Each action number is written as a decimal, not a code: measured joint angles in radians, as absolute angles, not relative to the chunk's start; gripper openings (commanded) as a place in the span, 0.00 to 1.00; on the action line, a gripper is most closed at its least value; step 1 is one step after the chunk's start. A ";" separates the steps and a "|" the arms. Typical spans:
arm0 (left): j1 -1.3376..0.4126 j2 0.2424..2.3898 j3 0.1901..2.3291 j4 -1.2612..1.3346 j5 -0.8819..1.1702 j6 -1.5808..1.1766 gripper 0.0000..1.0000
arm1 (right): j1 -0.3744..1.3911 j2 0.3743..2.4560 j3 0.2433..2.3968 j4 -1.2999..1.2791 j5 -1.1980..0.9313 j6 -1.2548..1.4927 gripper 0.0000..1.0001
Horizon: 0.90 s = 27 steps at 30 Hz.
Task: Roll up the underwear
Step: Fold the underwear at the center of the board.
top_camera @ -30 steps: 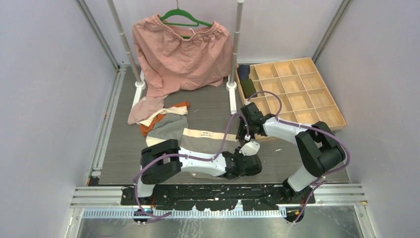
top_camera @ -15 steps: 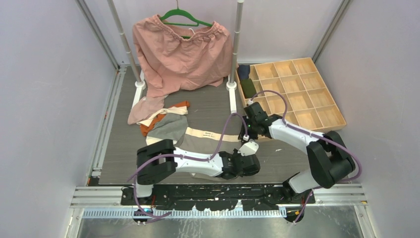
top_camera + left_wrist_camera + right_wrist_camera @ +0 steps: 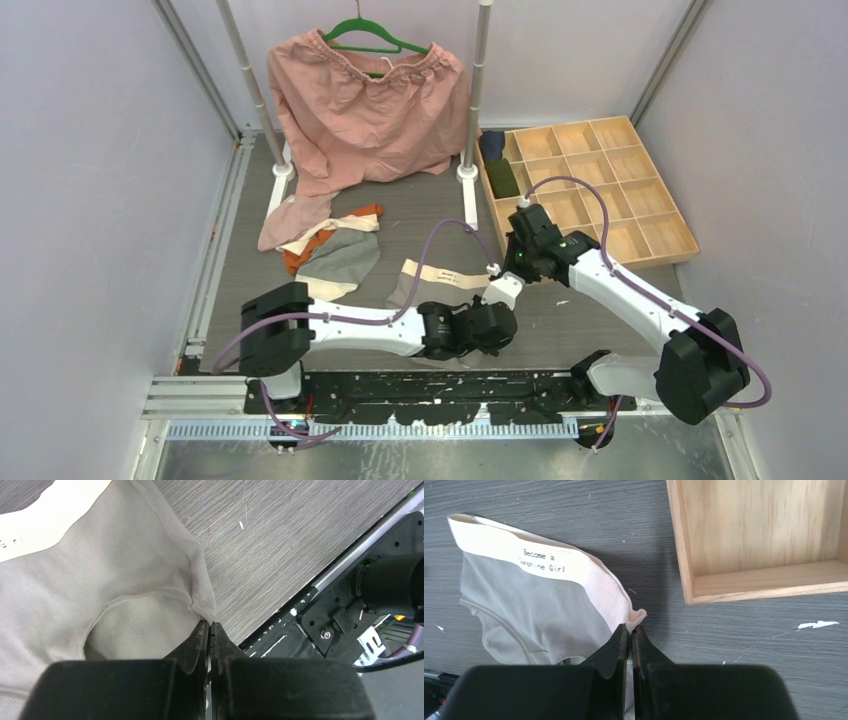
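Grey underwear [image 3: 534, 600] lies near-centre on the tabletop [image 3: 549, 510], just left of the wooden tray [image 3: 754, 530]. Right tool [image 3: 630, 628] is clenched on its waistband [image 3: 524, 555] corner, left tool [image 3: 210, 625] clenched on the near hem. We judge both pinch it to pull it flat for rolling

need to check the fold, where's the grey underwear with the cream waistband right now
In the top view the grey underwear is mid-table near the front, just left of the wooden tray, pinched by the left pincer and the right pincer.
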<state>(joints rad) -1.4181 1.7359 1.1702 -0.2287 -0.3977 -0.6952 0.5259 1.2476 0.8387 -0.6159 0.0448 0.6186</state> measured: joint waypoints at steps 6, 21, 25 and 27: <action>-1.419 1.624 1.068 -0.188 -0.393 -0.705 0.01 | 0.526 1.222 0.892 -0.672 0.024 0.608 0.01; -1.418 1.384 0.876 -0.162 -0.476 -0.756 0.01 | 0.534 1.353 0.975 -0.590 -0.163 0.648 0.01; -1.417 1.324 0.842 -0.169 -0.501 -0.766 0.01 | 0.550 1.408 0.998 -0.551 -0.189 0.664 0.04; -1.416 1.296 0.823 -0.175 -0.512 -0.777 0.01 | 0.563 1.442 1.013 -0.532 -0.198 0.671 0.05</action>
